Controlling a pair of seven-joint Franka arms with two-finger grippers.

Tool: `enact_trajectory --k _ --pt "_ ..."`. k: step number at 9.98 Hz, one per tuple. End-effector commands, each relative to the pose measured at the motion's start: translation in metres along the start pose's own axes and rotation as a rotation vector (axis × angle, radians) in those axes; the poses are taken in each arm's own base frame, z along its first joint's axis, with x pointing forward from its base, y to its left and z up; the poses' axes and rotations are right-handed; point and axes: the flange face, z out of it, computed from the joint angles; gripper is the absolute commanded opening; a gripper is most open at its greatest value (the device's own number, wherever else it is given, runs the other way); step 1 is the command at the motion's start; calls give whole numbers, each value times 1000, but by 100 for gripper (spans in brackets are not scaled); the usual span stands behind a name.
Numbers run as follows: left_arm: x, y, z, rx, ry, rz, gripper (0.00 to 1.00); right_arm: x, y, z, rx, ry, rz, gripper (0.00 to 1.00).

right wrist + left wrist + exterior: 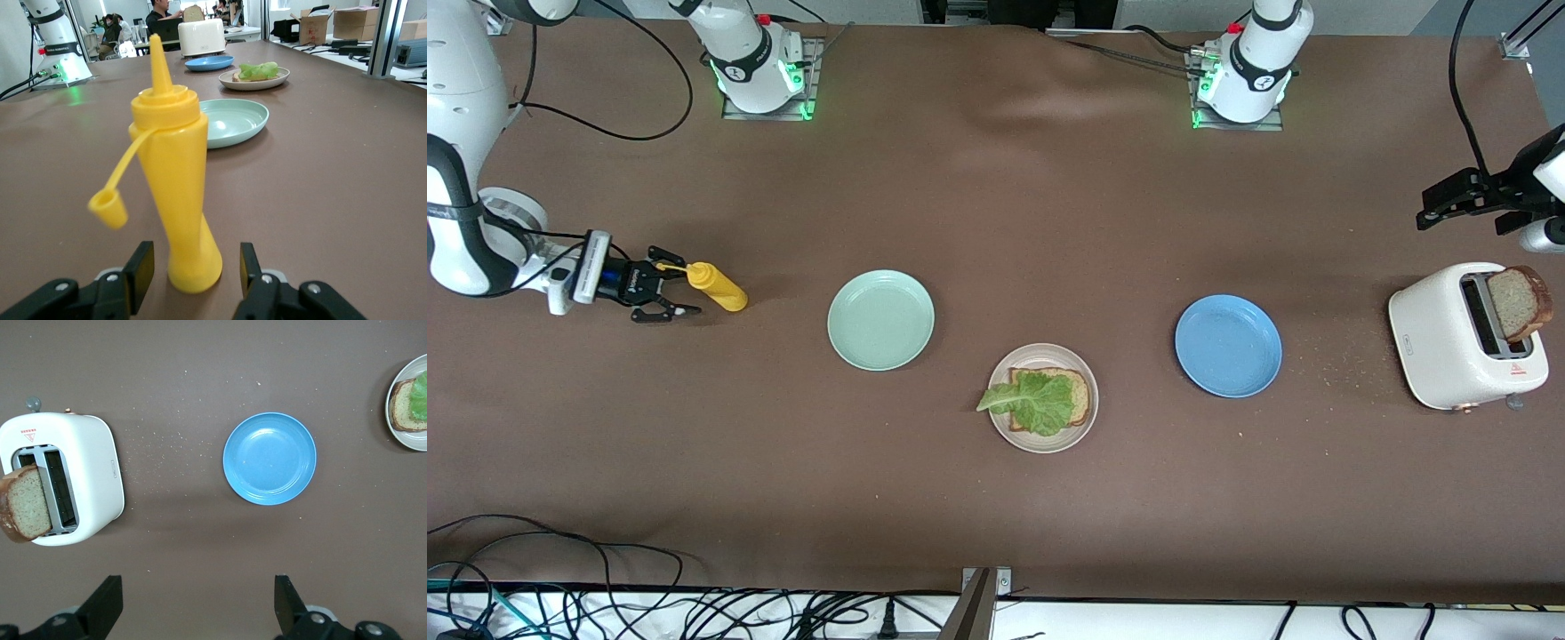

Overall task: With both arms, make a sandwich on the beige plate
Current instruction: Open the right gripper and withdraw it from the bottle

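- The right gripper [665,291] is low at the right arm's end of the table, jaws parted on either side of the yellow mustard bottle [717,286], which stands on the cloth; it looks let go.
- The step in hand seems to be letting go of the bottle: pull straight back, so the fingers [141,272] do not tip it.
- The beige plate [1082,425] sits nearest the front camera, between the mint-green plate [880,320] and the blue plate [1228,346], holding one bread slice [1083,396] with lettuce [1036,401].
- The left gripper [199,603] hovers wide open and empty over bare table near the toaster [1440,342]; the second slice [1519,304] juts from its slot.
- Grip that slice by its crust and lift it upward.
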Motion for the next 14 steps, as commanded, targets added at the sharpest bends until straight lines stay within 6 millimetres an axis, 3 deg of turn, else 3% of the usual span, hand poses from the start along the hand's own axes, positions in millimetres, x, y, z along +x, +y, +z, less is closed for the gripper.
enact_trajectory --k 1,3,4,5,6,7,9,11,14 --pt "1 1 -5 -12 -2 19 100 -3 -4 -43 18 -65 16 60" --pt "0 1 -6 -13 0 17 100 18 18 -95 38 -208 44 64" --pt "0 1 -5 -12 -2 17 100 43 37 -117 44 -284 35 69" --pt "0 0 -6 -13 0 16 100 76 51 -140 35 -363 62 81" --pt "0 0 -6 -12 0 16 100 112 62 -159 22 -439 104 85" --pt "0 0 -6 -12 0 16 100 144 71 -167 8 -488 156 88" --pt "0 0 -5 -12 -2 16 100 218 80 -165 -22 -602 258 90" --pt "0 1 -5 -12 -2 16 100 286 70 -166 -125 -696 453 90" --pt "0 -1 -5 -6 -3 9 100 382 61 -151 -324 -852 670 92"
